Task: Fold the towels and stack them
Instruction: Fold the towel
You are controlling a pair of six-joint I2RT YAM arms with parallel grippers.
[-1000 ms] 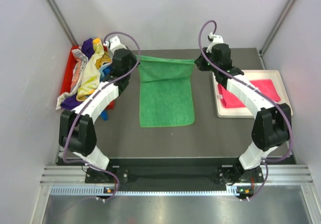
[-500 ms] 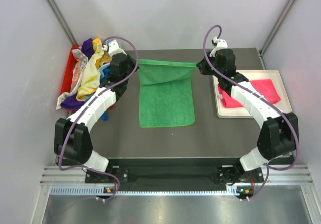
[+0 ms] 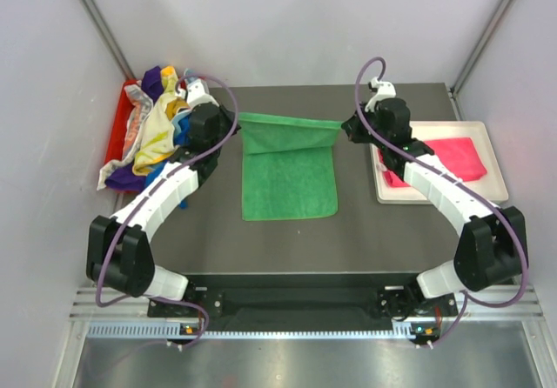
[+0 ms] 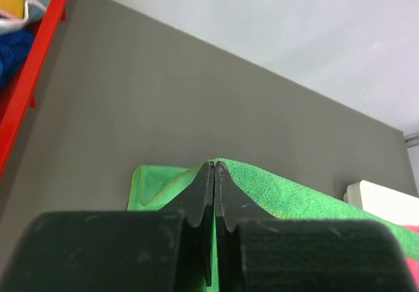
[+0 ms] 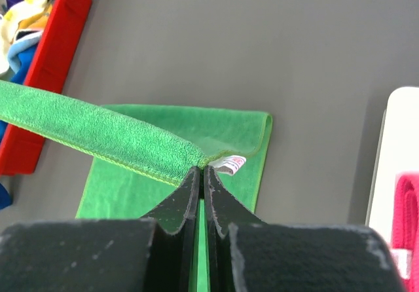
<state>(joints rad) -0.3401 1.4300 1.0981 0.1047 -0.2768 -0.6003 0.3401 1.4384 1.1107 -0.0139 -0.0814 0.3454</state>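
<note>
Holding the far edge of the green towel (image 3: 289, 175) raised between them, the left gripper (image 4: 214, 167) and the right gripper (image 5: 201, 171) each have their fingers pressed fully together on one far corner of it. The right one bites just beside the small white label. The raised edge runs as a taut band above the table (image 3: 365, 231). The rest of the towel lies flat in the middle, its near edge toward the arms.

Both holds look shallow, with only the hem at the very fingertips, so any extra pull apart could slip a corner free and drop that side. If one arm carries its corner toward the near edge faster than the other, the fold would likely land crooked and the edges would not meet. Too much lift might drag the flat half along the table and bunch it.

There is also little room at the sides. The right arm reaches past the white tray (image 3: 435, 195) holding the folded pink towel (image 3: 448, 155) and could nudge it. The left arm lies against the heap of towels (image 3: 157, 131) spilling from the red bin (image 3: 115, 136) — a loose cloth could snag there.
</note>
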